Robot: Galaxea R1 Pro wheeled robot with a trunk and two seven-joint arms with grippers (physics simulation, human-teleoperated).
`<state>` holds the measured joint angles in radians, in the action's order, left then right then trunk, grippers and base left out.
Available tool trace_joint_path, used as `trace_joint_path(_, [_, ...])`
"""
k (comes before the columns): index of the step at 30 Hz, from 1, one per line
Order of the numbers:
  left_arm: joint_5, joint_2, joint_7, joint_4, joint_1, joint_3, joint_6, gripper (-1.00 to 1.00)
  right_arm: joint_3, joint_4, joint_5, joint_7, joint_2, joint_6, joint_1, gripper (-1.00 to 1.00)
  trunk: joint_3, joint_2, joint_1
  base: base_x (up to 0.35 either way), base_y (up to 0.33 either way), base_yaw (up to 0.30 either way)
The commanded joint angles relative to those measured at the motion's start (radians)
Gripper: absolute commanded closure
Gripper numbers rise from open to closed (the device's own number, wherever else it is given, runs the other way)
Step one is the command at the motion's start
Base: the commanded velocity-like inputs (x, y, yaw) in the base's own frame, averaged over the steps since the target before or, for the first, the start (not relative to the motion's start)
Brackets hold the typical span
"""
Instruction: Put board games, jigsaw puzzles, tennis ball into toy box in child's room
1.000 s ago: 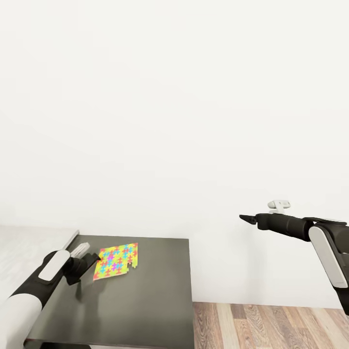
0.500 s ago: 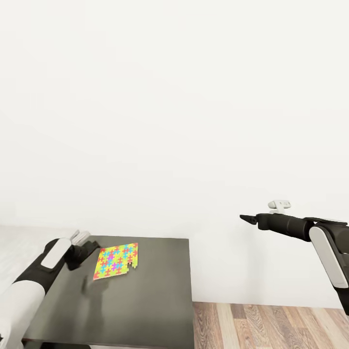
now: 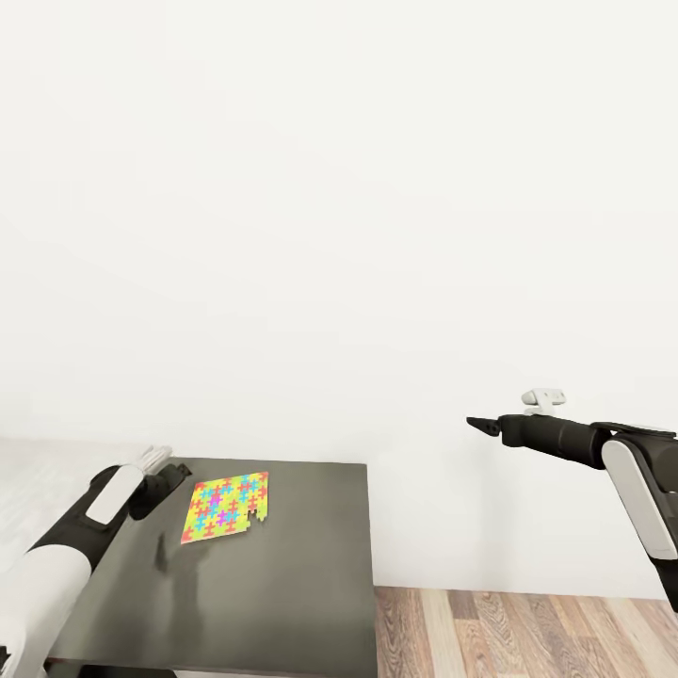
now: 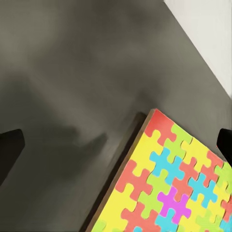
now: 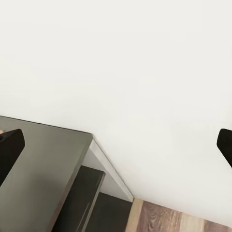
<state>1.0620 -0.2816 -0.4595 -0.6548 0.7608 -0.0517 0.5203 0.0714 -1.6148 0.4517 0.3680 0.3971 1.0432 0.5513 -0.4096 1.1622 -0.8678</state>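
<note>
The left arm has drawn back and up since a second ago, its gripper (image 3: 169, 471) now off the puzzle (image 3: 227, 507) and hovering just beside its left edge, over the table (image 3: 282, 584). In the left wrist view the fingers (image 4: 10, 147) stand spread wide at the frame's sides, with nothing between them but the dark tabletop and the puzzle's (image 4: 169, 183) corner. The puzzle lies flat near the table's far left corner. The right gripper (image 3: 482, 425) hangs out over the wooden floor (image 3: 527, 631), well apart from the table, its fingers (image 5: 9, 147) spread too.
</note>
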Motion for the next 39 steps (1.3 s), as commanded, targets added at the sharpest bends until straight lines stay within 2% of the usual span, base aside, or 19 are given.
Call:
trace_joint_path(1, [0.010,-0.001,-0.003,0.004,0.000,-0.006,-0.005,-1.00,0.001,0.000,-0.009,0.010,0.000,0.004,0.001,-1.00,-0.001,0.001,0.000,0.000,0.000,0.000])
trace_joint_path(5, [0.009,-0.001,0.024,0.039,-0.002,-0.006,-0.020,-1.00,0.002,0.000,-0.009,0.010,0.001,0.004,0.003,-1.00,-0.001,0.001,0.000,0.000,0.000,0.000])
trace_joint_path(8, [0.009,0.001,0.098,0.132,-0.003,-0.006,-0.071,-1.00,0.001,0.000,-0.009,0.009,0.001,0.004,0.003,-1.00,-0.001,0.001,0.000,0.000,0.000,0.000])
trace_joint_path(12, [0.009,0.001,0.123,0.158,-0.003,-0.007,-0.086,-1.00,0.002,0.000,-0.010,0.009,0.002,0.004,0.003,-1.00,-0.001,0.001,0.000,0.000,0.000,0.000])
trace_joint_path(18, [0.010,0.002,0.139,0.173,-0.003,-0.007,-0.093,-1.00,0.002,0.000,-0.009,0.009,0.002,0.004,0.003,-1.00,-0.001,0.001,0.000,0.000,0.000,-0.082])
trace_joint_path(25, [0.011,0.005,0.143,0.176,-0.003,-0.007,-0.095,-1.00,0.001,0.000,-0.009,0.009,0.002,0.004,0.002,-1.00,-0.001,0.001,0.000,0.000,0.000,-0.250])
trace_joint_path(30, [0.010,0.021,0.145,0.176,-0.003,-0.007,-0.095,-1.00,0.001,0.000,-0.008,0.010,0.002,0.004,0.002,-1.00,-0.001,0.001,0.000,0.000,0.000,-0.280])
trace_joint_path(34, [0.010,0.024,0.145,0.176,-0.003,-0.007,-0.096,-1.00,0.001,0.000,-0.008,0.009,0.002,0.004,0.002,-1.00,-0.001,0.001,0.000,0.000,0.000,-0.273])
trace_joint_path(39, [0.011,0.025,0.146,0.175,-0.003,-0.007,-0.096,-1.00,0.001,0.000,-0.008,0.009,0.002,0.004,0.002,-1.00,-0.001,0.001,0.000,0.000,0.000,-0.113])
